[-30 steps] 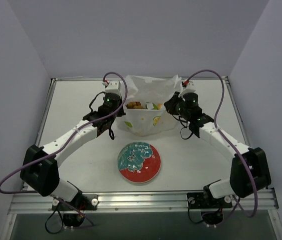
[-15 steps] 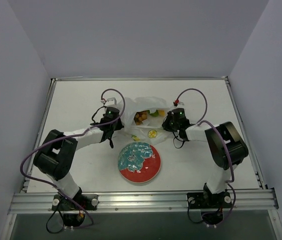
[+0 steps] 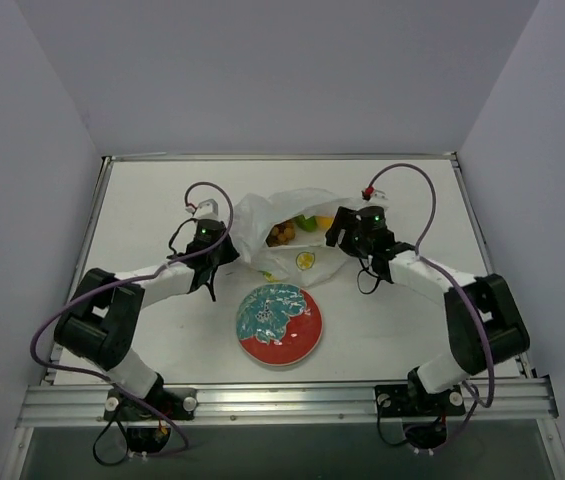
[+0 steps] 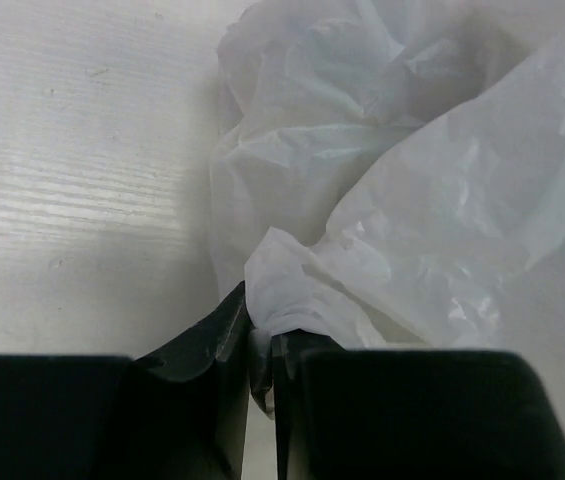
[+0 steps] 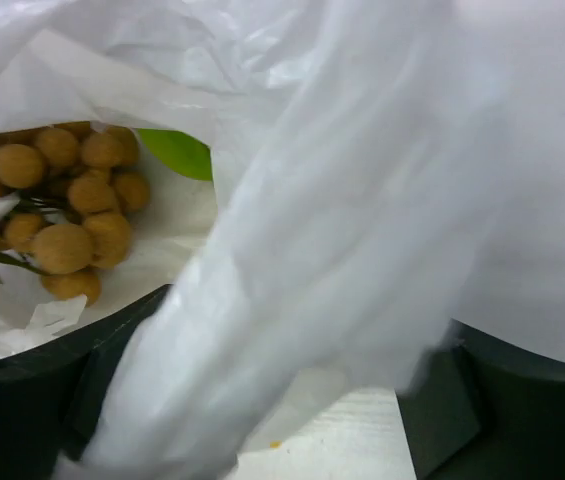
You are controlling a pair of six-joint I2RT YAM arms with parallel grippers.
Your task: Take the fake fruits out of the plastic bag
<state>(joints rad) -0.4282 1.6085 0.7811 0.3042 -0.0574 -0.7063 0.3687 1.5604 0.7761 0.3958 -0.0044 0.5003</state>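
Observation:
The white plastic bag (image 3: 297, 255) lies slumped on the table with its mouth open between both arms. Inside it I see the tan-orange berry bunch (image 3: 280, 233) (image 5: 70, 205), a green fruit (image 3: 305, 223) (image 5: 178, 151) and an orange-yellow fruit (image 3: 324, 222). My left gripper (image 3: 225, 250) (image 4: 262, 322) is at the bag's left edge, its jaws nearly together with a fold of bag plastic (image 4: 292, 290) pinched between them. At the bag's right edge my right gripper (image 3: 341, 232) (image 5: 302, 335) stands open. A blurred stretch of bag plastic (image 5: 342, 230) hangs loose between its spread fingers.
A round red-and-teal plate (image 3: 304, 330) sits on the table just in front of the bag, between the two arms. The white tabletop (image 4: 82, 150) is bounded by a raised frame and grey walls.
The bag, held up and spread a second ago, has sunk onto the table. My right gripper has opened and let go of the bag's right side. Both wrists have shifted slightly outward.

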